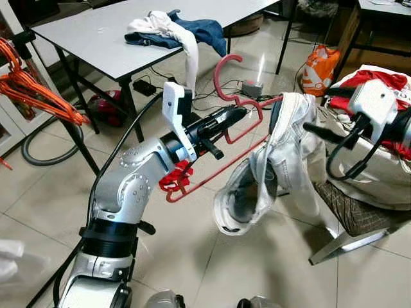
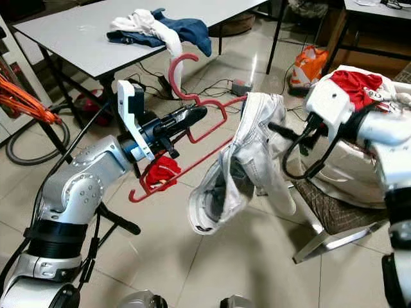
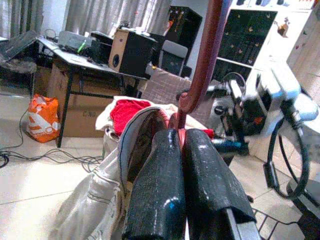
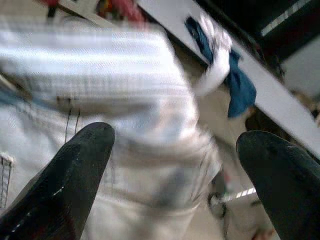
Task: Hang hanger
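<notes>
A red hanger (image 1: 221, 168) is held in mid-air by my left gripper (image 1: 239, 115), which is shut on its neck just below the hook (image 1: 223, 72). In the left wrist view the two black fingers (image 3: 160, 190) press together around the red stem (image 3: 200, 65). A pale, whitish pair of jeans (image 1: 277, 160) hangs over the hanger's right end. A scrap of red cloth (image 1: 174, 179) lies on the floor behind its lower left end. My right gripper (image 1: 316, 131) is open just right of the jeans. Its fingers (image 4: 70, 175) are spread wide in front of the pale fabric (image 4: 125, 100).
A grey table (image 1: 109, 38) behind carries white and blue clothes (image 1: 173, 29). Orange hangers (image 1: 32, 90) hang at the far left. A chair (image 1: 356, 215) piled with clothes stands at the right. An orange bag (image 1: 319, 67), cables and a hose (image 1: 45, 154) lie on the tiled floor.
</notes>
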Controlling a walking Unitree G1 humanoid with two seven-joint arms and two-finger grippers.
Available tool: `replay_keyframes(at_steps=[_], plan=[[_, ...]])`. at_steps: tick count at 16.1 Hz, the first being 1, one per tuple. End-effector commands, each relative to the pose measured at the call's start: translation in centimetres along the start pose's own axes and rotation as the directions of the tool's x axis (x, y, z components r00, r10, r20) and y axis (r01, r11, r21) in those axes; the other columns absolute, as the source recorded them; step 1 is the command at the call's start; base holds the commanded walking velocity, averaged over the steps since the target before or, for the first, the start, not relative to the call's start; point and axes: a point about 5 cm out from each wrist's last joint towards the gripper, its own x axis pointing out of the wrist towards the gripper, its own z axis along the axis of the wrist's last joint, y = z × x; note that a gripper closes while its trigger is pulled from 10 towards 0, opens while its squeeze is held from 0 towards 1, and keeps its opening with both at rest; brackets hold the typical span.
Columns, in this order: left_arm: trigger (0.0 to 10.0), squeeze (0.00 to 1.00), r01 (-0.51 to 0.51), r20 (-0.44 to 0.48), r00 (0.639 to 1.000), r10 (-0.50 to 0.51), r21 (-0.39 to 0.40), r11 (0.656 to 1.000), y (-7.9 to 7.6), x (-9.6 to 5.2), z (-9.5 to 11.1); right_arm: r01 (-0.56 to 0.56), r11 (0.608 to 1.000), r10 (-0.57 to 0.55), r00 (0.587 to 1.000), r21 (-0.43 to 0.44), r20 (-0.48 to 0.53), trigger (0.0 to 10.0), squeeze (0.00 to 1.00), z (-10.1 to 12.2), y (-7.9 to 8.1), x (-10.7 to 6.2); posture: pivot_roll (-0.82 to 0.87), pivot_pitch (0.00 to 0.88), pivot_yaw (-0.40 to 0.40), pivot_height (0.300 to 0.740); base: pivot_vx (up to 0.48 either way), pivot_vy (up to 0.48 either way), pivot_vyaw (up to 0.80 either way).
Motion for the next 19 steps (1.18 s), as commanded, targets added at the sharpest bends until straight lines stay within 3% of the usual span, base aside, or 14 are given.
replay_keyframes(at_steps=[1,4,7,13,14,15,16,17,19], plan=[[10.0,0.0,0.07,0.064,0.995,-0.072,0.034,0.997,-1.0,0.2,1.5,-0.011,0.999,0.011,1.0,-0.032,-0.001,10.0,0.0,0.4,-0.6,-0.4,-0.12,0.0,0.044,0.74,0.0,0.0,0.0],[10.0,0.0,0.119,0.056,0.991,-0.121,0.036,0.992,-1.6,0.3,1.7,-0.046,0.998,0.045,0.999,-0.042,-0.02,10.0,0.0,0.0,-1.4,0.0,-0.13,0.0,0.046,0.74,0.0,0.0,0.0],[10.0,0.0,0.18,0.052,0.982,-0.181,0.02,0.983,-2.5,0.4,1.5,-0.075,0.997,0.074,0.997,-0.016,-0.026,10.0,0.0,-0.6,-0.9,1.3,-0.12,0.0,0.046,0.74,0.0,0.0,0.0],[10.0,0.0,0.363,-0.005,0.932,-0.363,0.013,0.932,-4.9,-0.3,1.7,-0.127,0.99,0.125,0.992,0.059,0.037,10.0,0.0,-0.3,-0.7,2.4,-0.11,0.0,0.044,0.74,0.0,0.0,0.0],[10.0,0.0,0.404,0.0,0.915,-0.404,-0.004,0.915,-5.4,-0.5,1.9,-0.151,0.982,0.142,0.986,0.111,0.083,10.0,0.0,0.0,-0.8,2.5,-0.11,0.0,0.044,0.74,0.0,0.0,0.0],[10.0,0.0,0.431,0.002,0.902,-0.431,-0.014,0.902,-5.7,-0.6,2.0,-0.171,0.973,0.152,0.98,0.155,0.132,5.6,0.0,0.3,-0.9,2.7,-0.11,0.0,0.042,0.74,0.0,0.0,0.0],[10.0,0.0,0.435,0.001,0.901,-0.435,-0.015,0.9,-5.7,-0.7,2.1,-0.176,0.97,0.152,0.977,0.166,0.146,5.6,0.0,0.4,-0.9,2.8,-0.11,0.0,0.042,0.74,0.0,0.0,0.0],[10.0,0.0,0.439,0.01,0.899,-0.438,-0.022,0.898,-5.7,-0.7,2.3,-0.205,0.954,0.159,0.965,0.219,0.21,0.0,0.0,0.7,-0.9,2.9,-0.11,0.0,0.043,0.74,0.0,0.0,0.0],[10.0,0.0,0.439,0.023,0.898,-0.438,-0.03,0.898,-5.6,-0.8,2.6,-0.231,0.933,0.146,0.944,0.276,0.297,0.0,0.0,1.2,-0.9,2.9,-0.11,0.0,0.043,0.74,0.0,0.0,0.0]])
